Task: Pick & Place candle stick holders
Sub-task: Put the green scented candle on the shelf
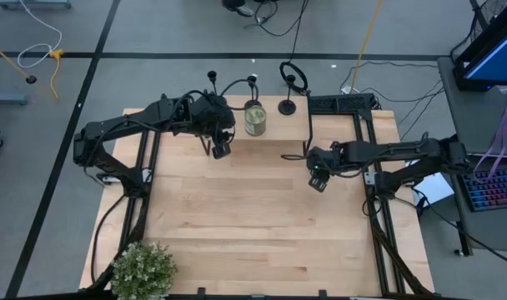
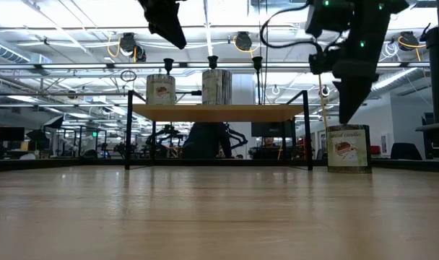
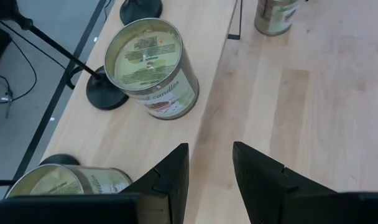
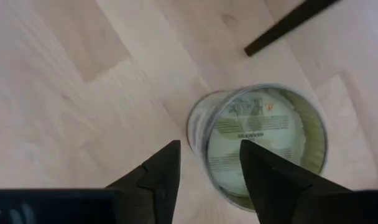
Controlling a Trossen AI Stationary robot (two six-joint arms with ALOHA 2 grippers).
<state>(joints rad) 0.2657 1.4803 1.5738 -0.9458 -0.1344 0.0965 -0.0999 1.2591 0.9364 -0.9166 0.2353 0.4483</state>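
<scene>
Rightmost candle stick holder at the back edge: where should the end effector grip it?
Probably the thin stem, above the disc base of the candle stick holder. It stands upright, clear of the candle tin, so approach level from the table's middle.

Table pale smooth wood; candle tins shiny metal, paper labels; candle stick holders matt black.

**Four cameras, one counter**

The high view looks straight down on the whole counter and both arms. The low view sits at counter-top height, facing level into the room. Each wrist view looks closely down past its own pincer. The left wrist and high views share the candle tin at the upper centre.
</scene>
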